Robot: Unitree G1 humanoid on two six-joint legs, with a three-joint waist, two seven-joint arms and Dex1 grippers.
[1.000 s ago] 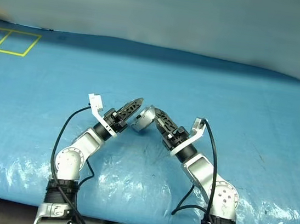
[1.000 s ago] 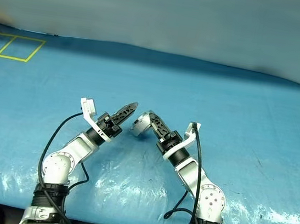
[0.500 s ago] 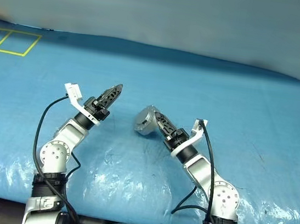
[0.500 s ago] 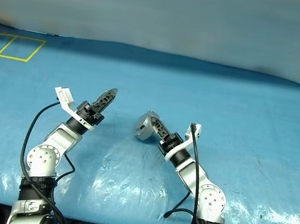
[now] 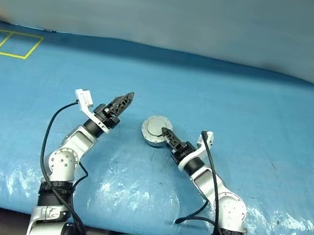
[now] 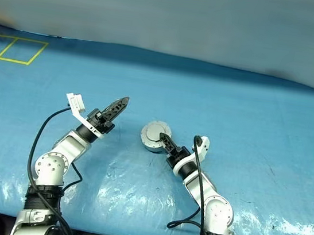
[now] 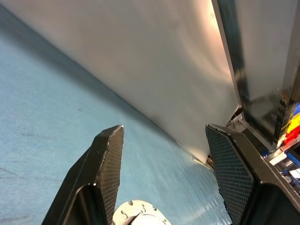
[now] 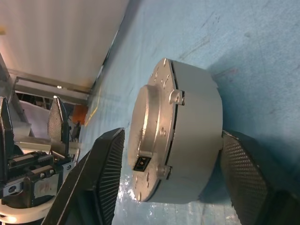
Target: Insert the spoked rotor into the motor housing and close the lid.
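Note:
The motor housing (image 5: 155,130), a squat silver puck, lies flat on the blue table with the lid (image 8: 150,136) seated on it, facing up. My right gripper (image 5: 164,133) straddles the housing. One finger sits against its lower edge. The other hovers over the lid face with a small gap, so the jaws are open. To the left, my left gripper (image 5: 128,97) is raised above the table, open and empty, pointing forward and to the right, past the far side of the housing. The spoked rotor is hidden from me.
The blue tarp-covered table (image 5: 261,119) stretches wide on both sides. Yellow taped squares (image 5: 10,44) mark its far left corner. A grey wall (image 5: 170,15) rises behind the table. The near edge runs just in front of my arms.
The right gripper has lowered the housing from mid-air onto the table and turned it flat. The left gripper has pulled away from it to the left.

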